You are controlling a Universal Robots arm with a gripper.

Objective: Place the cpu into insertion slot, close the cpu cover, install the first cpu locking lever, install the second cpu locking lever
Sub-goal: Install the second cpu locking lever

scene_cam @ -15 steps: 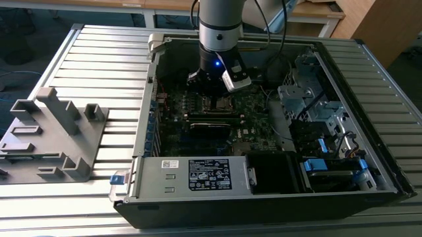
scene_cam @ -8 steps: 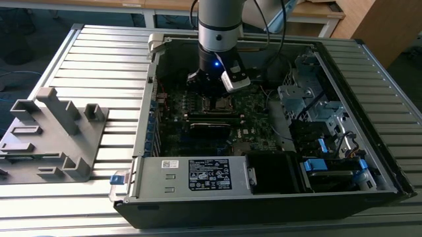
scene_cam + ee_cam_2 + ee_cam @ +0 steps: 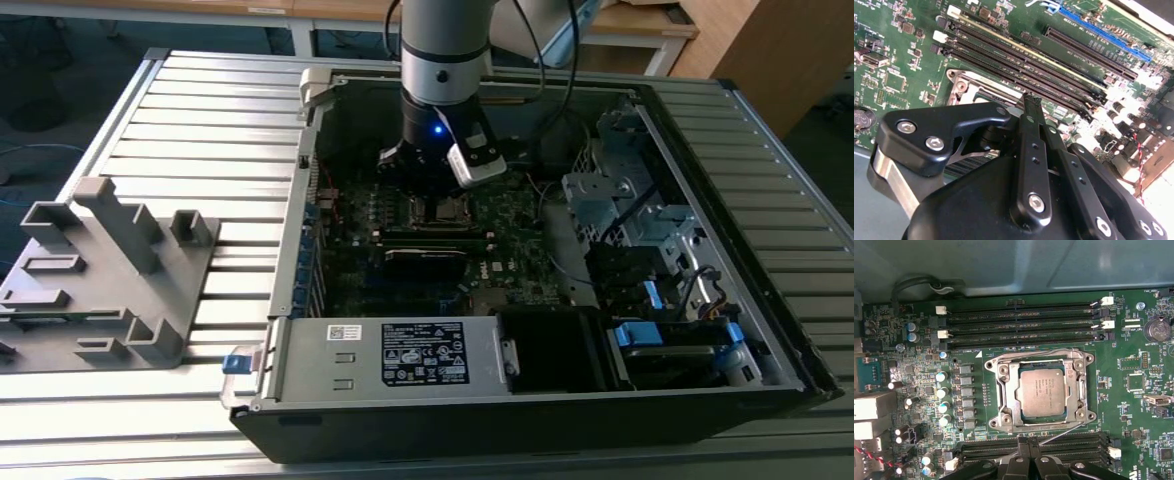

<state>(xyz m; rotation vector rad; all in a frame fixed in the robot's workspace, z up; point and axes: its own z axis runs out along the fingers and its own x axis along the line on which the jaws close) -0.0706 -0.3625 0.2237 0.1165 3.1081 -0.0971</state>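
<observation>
The cpu (image 3: 1043, 391), grey-bronze and square, lies flat in the insertion slot (image 3: 1040, 426) on the green board. The silver cpu cover (image 3: 1002, 385) is down around it, its cut-out centre showing the chip. A thin silver locking lever (image 3: 1064, 432) runs slanted from the socket's corner toward my fingertips. My gripper (image 3: 1028, 444) is shut, its black fingers (image 3: 1032, 130) pressed together with nothing between them, just beside the socket's edge (image 3: 974, 82). In the exterior view the gripper (image 3: 430, 192) hangs over the socket (image 3: 441, 211) inside the open computer case.
Long black memory slots (image 3: 1019, 325) flank the socket on two sides. Capacitors (image 3: 943, 390) stand beside it. Case walls, a drive cage (image 3: 627, 200) and a power supply (image 3: 387, 355) ring the board. A grey fixture (image 3: 107, 270) sits on the table at the exterior view's left.
</observation>
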